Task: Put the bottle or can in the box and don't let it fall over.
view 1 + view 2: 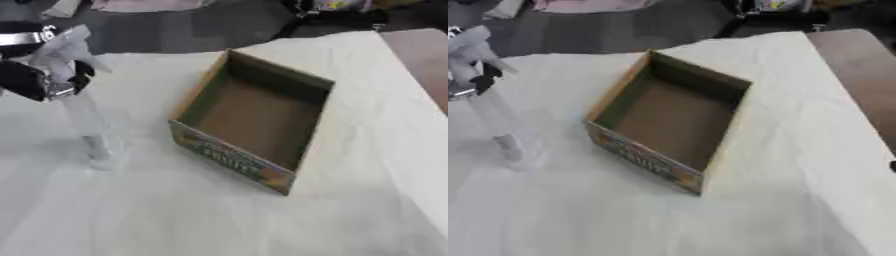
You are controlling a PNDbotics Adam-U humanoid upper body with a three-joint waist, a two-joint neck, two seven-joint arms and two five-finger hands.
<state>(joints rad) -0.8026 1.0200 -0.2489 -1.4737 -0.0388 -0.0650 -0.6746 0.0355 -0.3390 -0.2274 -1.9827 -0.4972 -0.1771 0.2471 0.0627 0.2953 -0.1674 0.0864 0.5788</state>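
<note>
The left hand (pixel 44 75) is grasping a pale spray bottle (pixel 83 112) near its top, keeping it upright beside the empty cardboard box (pixel 254 117) for lowering in.

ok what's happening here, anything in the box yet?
Not yet. The left hand is wrapped around a pale spray bottle, held roughly upright at the left side of the white-covered table, with its lower end near the cloth. The cardboard box sits open and empty to its right, apart from the bottle. The right hand shows in neither view.
</note>
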